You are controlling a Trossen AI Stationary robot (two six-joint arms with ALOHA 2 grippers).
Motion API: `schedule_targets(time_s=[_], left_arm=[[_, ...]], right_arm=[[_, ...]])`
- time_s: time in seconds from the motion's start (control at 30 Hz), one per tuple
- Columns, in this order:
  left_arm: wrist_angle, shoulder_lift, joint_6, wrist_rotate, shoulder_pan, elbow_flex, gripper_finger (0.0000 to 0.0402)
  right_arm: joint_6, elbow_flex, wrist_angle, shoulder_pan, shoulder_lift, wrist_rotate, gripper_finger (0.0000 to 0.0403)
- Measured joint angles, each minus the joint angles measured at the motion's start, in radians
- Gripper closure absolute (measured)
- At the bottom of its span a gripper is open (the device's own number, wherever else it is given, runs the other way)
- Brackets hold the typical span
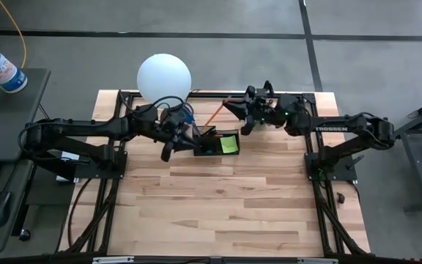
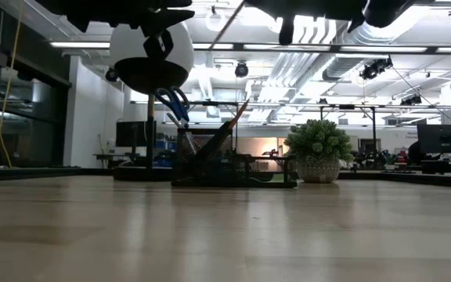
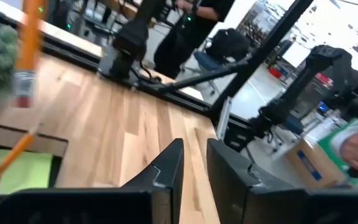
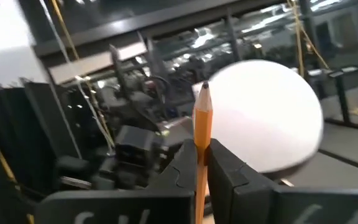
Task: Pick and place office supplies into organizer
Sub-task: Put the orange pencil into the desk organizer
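Orange against the grey room, a thin pencil (image 4: 202, 134) stands pinched between the fingers of the right gripper (image 4: 202, 163), point up, with the lamp's white globe (image 4: 272, 115) behind it. From above, the right gripper (image 1: 234, 108) hangs over the far middle of the wooden table (image 1: 218, 198), just right of the globe (image 1: 165, 75), and the held pencil (image 1: 215, 113) slants down and to the left toward the organizer (image 1: 215, 141).

That small black caddy sits at the far centre of the table, the lime-green sticky-note pad (image 1: 229, 144) lying in its right-hand compartment. In the level view its mesh tower (image 2: 202, 153) carries the blue-handled scissors (image 2: 174, 103) upright, and a dark slanted stick leans out of it — pen or pencil, I cannot tell.

At the organizer's left end hovers the left gripper (image 1: 173, 144), its fingers (image 3: 166, 180) set a narrow gap apart with nothing between them. Its wrist camera catches a blurred orange pencil (image 3: 25, 53) and the green pad (image 3: 20, 172) close by.
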Motion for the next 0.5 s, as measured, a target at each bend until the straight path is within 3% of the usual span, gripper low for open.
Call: schedule_targets(time_s=[0.5], left_arm=[[-0.004,-0.010,-0.003,0.044,0.000,0.000,0.0348]], right_arm=[[-0.032,0.000,0.040,-0.014,0.228,0.092,0.0400]])
